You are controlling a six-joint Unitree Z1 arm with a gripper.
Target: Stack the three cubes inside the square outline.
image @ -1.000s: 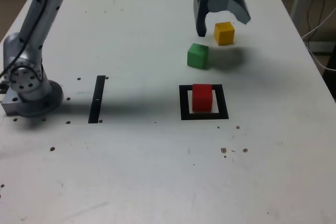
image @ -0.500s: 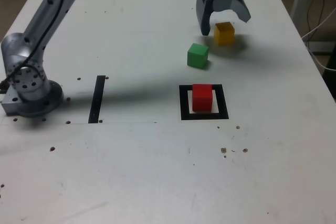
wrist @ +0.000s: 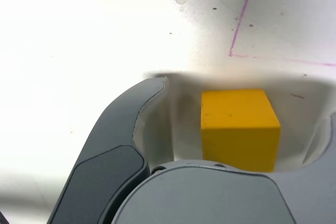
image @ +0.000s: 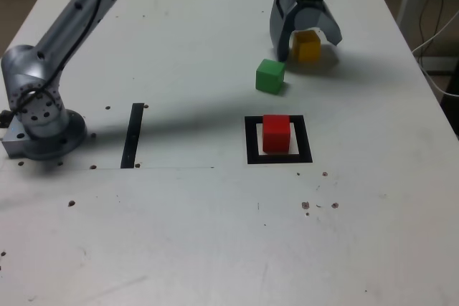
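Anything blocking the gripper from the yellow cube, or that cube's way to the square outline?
Nothing visible between the open gripper and yellow cube. The green cube sits near a straight path to the square outline, where the red cube stands.

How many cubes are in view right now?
3: the red cube inside the square outline, the green cube outside it, and the yellow cube between the open claw's fingers.

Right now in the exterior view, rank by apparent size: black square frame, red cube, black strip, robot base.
1. Robot base
2. Black square frame
3. Black strip and red cube: too close to rank
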